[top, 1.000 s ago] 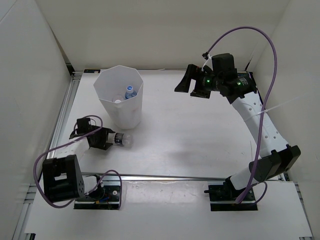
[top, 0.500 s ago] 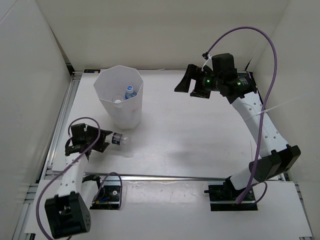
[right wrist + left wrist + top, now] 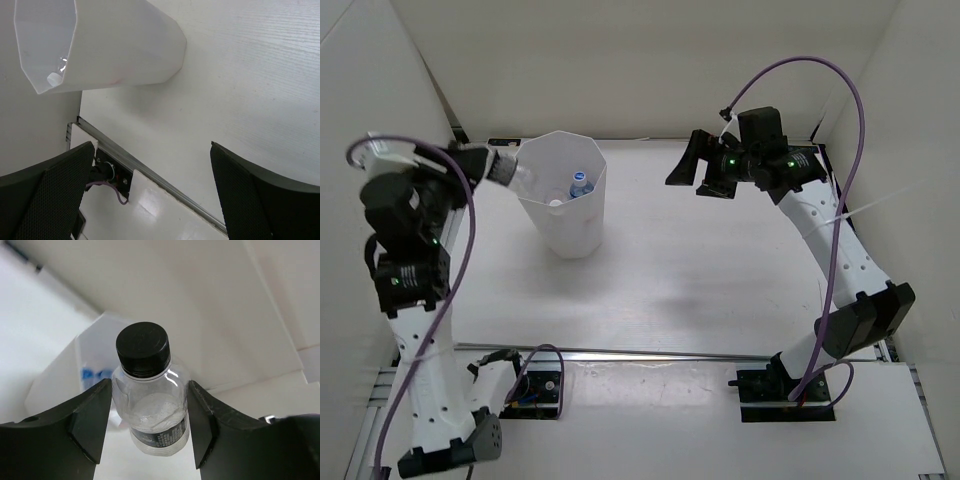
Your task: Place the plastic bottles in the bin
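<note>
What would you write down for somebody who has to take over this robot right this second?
Left gripper: shut on the black-capped bottle, raised beside the bin rim.
Right gripper: open, holding nothing, raised off to the bin's right.
Done: at least two bottles are in the bin; a blue-labelled bottle and a white cap show.
Left: carry the held bottle over the opening and let go. The bin's depths are hidden, so check the count.

I'm running this from afar in what looks like a robotics lab cell. A bare white bench (image 3: 720, 270) is boxed in by plain white panels (image 3: 640, 70), with aluminium rails (image 3: 650, 352) along its edges. Two arms (image 3: 840, 250) are bolted at the near edge, trailing loose purple cables (image 3: 850, 110), with exposed wiring (image 3: 525, 385) by one base.
</note>
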`<state>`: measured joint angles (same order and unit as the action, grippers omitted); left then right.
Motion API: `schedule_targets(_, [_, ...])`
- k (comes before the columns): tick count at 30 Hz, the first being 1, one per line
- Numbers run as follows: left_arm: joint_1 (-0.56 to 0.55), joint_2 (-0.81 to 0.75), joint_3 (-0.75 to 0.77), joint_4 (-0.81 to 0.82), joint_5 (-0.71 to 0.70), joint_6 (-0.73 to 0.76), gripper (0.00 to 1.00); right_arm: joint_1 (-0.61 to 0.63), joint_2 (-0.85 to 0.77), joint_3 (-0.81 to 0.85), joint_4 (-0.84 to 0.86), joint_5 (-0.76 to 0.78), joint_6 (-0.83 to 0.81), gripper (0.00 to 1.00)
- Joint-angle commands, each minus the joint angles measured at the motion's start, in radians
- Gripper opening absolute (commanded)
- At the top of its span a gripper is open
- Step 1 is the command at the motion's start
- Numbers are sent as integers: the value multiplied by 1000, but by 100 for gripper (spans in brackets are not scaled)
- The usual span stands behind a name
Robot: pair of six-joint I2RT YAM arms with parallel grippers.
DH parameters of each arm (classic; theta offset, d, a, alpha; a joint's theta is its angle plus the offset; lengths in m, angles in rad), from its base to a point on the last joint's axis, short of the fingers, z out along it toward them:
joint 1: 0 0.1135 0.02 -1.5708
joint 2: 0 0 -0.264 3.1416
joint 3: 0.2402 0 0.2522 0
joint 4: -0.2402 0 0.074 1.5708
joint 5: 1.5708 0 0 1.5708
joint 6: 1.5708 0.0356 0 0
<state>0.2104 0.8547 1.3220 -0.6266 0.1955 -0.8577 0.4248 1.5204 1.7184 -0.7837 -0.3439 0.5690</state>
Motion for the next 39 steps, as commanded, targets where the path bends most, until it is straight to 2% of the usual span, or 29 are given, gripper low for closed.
schedule_targets(1, [4, 160, 219, -15, 19, 116, 27, -6, -3, 18, 32, -35, 9, 100])
schedule_targets(3, [-15, 280, 343, -15, 28, 149, 26, -6, -3, 18, 32, -44, 9, 100])
schedule_targets(8, [-121, 492, 494, -15, -89, 223, 26, -6, -3, 18, 32, -44, 9, 100])
schedule_targets(14, [-305, 604, 539, -15, -246, 259, 27, -6, -32, 9, 32, -12, -9, 100])
schedule_targets(19, [-387, 676, 560, -15, -332, 312, 36, -6, -61, 0, 23, 13, -18, 100])
schedule_targets(21, [-402, 676, 534, -15, -343, 321, 39, -6, -62, 0, 23, 22, -27, 100])
schedule_targets(22, [-414, 676, 522, -15, -370, 321, 45, -6, -62, 0, 23, 37, -27, 100])
schedule_targets(23, [-428, 676, 499, -15, -383, 321, 55, -6, -62, 0, 23, 37, -27, 100])
schedule_targets(25, [-437, 676, 488, -15, -415, 321, 66, -6, -71, 0, 23, 37, -27, 100])
schedule_targets(26, [-437, 676, 488, -15, -427, 321, 80, -15, -71, -9, 23, 37, -27, 100])
schedule_targets(28, [-448, 646, 465, -15, -503, 307, 100, -15, -71, -10, 23, 37, -27, 100])
schedule_targets(33, [-448, 546, 410, -15, -594, 283, 100, -15, -71, 9, 12, 65, -27, 100])
schedule_targets(34, [-448, 488, 386, -15, -620, 283, 100, -15, -71, 9, -2, 91, -18, 100])
schedule_targets(37, [-448, 327, 214, -15, -718, 283, 100, -15, -71, 32, -41, 155, -8, 100])
schedule_targets(39, [-448, 224, 21, -15, -845, 263, 100, -15, -71, 52, -84, 250, 3, 100])
